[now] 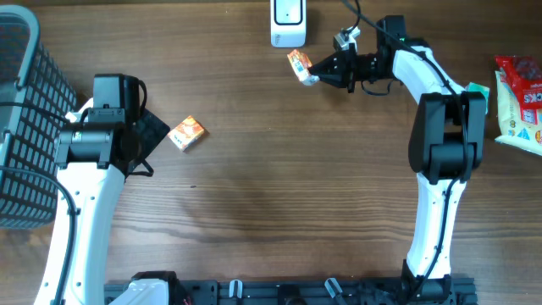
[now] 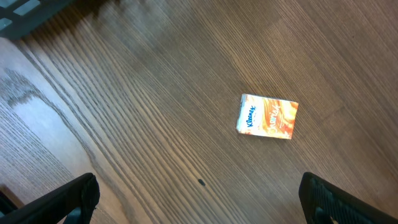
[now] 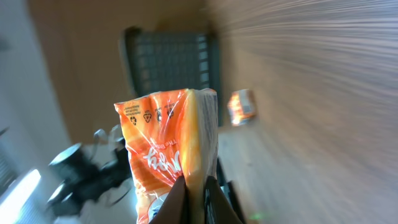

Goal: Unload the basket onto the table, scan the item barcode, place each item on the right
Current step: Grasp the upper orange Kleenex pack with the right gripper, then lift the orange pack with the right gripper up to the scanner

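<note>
Currently presenting the packet to the scanner.
Overhead: the right end effector (image 1: 315, 76) is clenching the orange packet (image 1: 300, 65), just short of the scanner (image 1: 288, 23). Left wrist: the left end effector (image 2: 199, 208) is hanging released near a second packet (image 2: 267, 116). Right wrist: the orange packet is standing pinched edgewise.

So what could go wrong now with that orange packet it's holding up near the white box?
1. The right tool pinches the orange packet only by a thin edge, so the soft pack might twist or slip out.
2. The packet hangs tilted close by the white scanner. Which way its barcode faces is not visible, so the scan might miss.
</note>
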`<state>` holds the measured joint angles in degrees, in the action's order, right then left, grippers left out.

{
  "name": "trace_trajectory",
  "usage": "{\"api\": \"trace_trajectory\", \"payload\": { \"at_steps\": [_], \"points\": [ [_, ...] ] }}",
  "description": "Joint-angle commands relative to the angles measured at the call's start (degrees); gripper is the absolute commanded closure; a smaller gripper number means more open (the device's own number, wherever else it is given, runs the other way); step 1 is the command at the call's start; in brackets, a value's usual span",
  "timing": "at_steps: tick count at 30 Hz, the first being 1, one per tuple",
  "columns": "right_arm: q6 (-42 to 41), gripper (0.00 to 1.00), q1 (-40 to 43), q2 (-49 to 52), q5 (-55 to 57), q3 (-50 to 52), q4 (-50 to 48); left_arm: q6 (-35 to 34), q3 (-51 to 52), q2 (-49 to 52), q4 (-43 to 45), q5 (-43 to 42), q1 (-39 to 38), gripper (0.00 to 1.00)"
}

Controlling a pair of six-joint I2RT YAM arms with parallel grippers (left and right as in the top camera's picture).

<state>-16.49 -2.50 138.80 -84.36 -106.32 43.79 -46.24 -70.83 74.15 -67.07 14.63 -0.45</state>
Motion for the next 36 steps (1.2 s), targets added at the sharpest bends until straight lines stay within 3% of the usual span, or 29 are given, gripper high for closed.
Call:
{"api": "trace_trajectory", "payload": {
  "at_steps": [1,25,33,36],
  "points": [
    [4.42,0.96,-0.07,0.17,-8.61,0.33,0.59,-0.72,0.11,0.22,-0.02,-0.26,0.35,0.0],
    [3.74,0.96,-2.05,0.2,-8.59,0.33,-0.46,-0.72,0.11,0.22,-0.02,-0.26,0.35,0.0],
    [-1.64,0.96,-2.05,0.2,-8.37,0.33,-5.77,-0.72,0.11,0.22,-0.02,-0.26,0.35,0.0],
    [-7.82,0.96,-2.03,0.17,-0.07,0.33,-7.67,-0.72,0.11,0.22,-0.02,-0.26,0.35,0.0]
  ]
}}
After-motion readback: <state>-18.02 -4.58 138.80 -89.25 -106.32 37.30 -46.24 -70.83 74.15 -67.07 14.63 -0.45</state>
